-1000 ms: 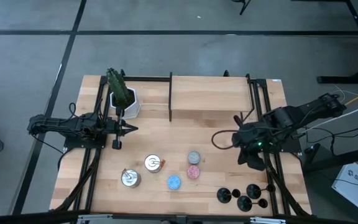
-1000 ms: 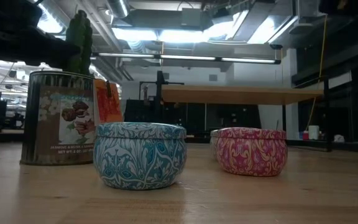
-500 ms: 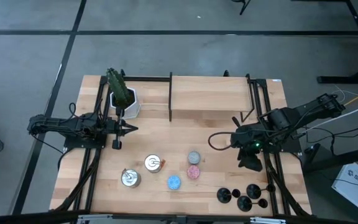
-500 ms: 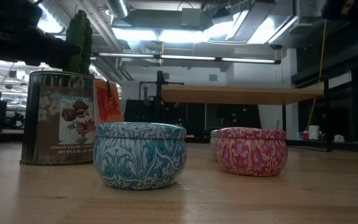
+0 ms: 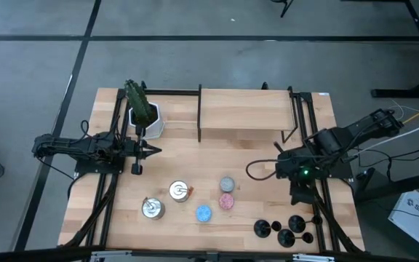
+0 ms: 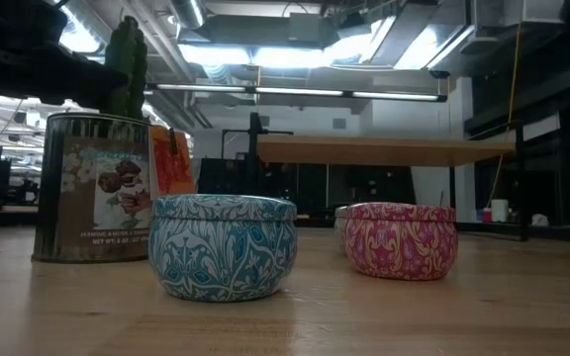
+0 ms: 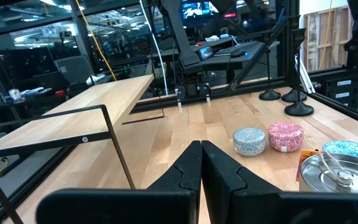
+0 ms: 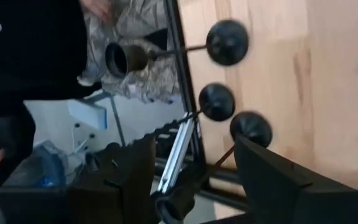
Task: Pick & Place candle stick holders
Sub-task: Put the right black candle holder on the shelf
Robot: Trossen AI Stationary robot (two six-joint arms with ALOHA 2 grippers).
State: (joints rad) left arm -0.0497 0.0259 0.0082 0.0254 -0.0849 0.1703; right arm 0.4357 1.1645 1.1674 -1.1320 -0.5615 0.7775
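- Along the bottom edge of the high view, toward the lower right, the candle stick holders (image 5: 288, 229) stand bunched together on the table (image 5: 253, 156), black round bases close beside one another.
- Just above that cluster in the same view, the right gripper (image 5: 302, 195) hangs over the table's right side, near the holders but apart from them.
- Seen from the right wrist camera, its two dark fingers (image 8: 272, 180) are spread wide with nothing between them; three holder bases sit beyond, in the upper middle of that frame.
- Left of the holders, at lower centre of the high view, lie a blue tin (image 5: 204, 212), a pink tin (image 5: 226, 201), a grey tin (image 5: 227, 183) and two silver tins (image 5: 166, 200).
- At centre left, the left gripper (image 5: 153, 151) waits, fingers (image 7: 219, 171) pressed together and holding nothing.
- Farther up, at upper left, a potted cactus (image 5: 142, 108) stands beside a raised wooden shelf (image 5: 244, 109).
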